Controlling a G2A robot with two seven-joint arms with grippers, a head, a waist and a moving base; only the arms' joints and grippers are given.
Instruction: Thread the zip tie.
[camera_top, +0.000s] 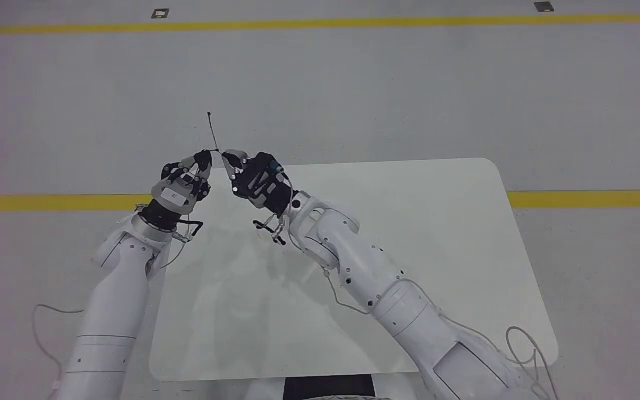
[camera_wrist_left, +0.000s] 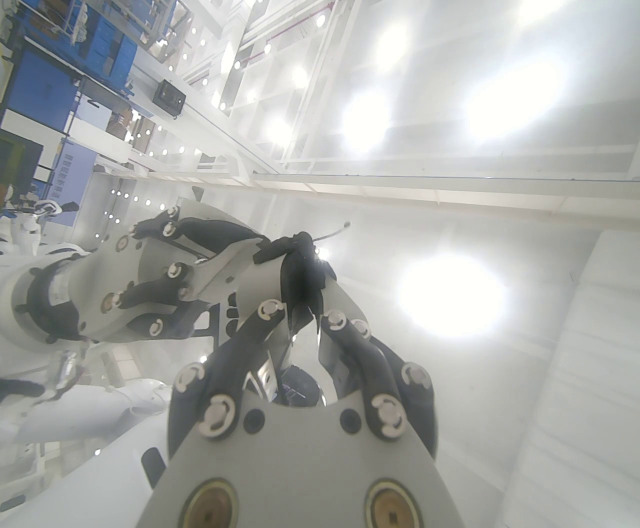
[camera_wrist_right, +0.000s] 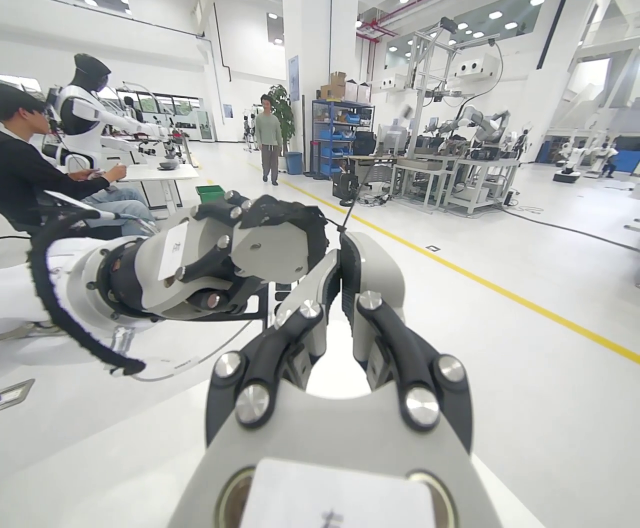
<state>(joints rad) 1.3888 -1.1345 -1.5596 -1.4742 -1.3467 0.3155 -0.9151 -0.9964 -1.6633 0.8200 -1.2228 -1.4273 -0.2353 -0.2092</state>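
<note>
While poised above the white table's (camera_top: 430, 260) far left corner, pinches the zip tie (camera_top: 212, 130) in the closed right gripper (camera_wrist_right: 342, 255), tail sticking out past the fingertips. Holds the closed left gripper (camera_top: 206, 158) tip to tip beside it, grip on the tie unclear. Beyond, pale grey floor (camera_top: 400, 90) crossed by yellow lines (camera_top: 350, 22).

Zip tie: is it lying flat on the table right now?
No, the zip tie sticks up in the air, pinched by the right hand.

White table (camera_top: 430, 250) with rounded corners sits on a pale grey floor (camera_top: 400, 90) with yellow lines (camera_top: 320, 22) across it. Farther back there's a blue shelf rack (camera_wrist_right: 340, 135) with cardboard boxes (camera_wrist_right: 345, 89) on top, a potted plant (camera_wrist_right: 282, 107) and a green bin (camera_wrist_right: 210, 192).
</note>
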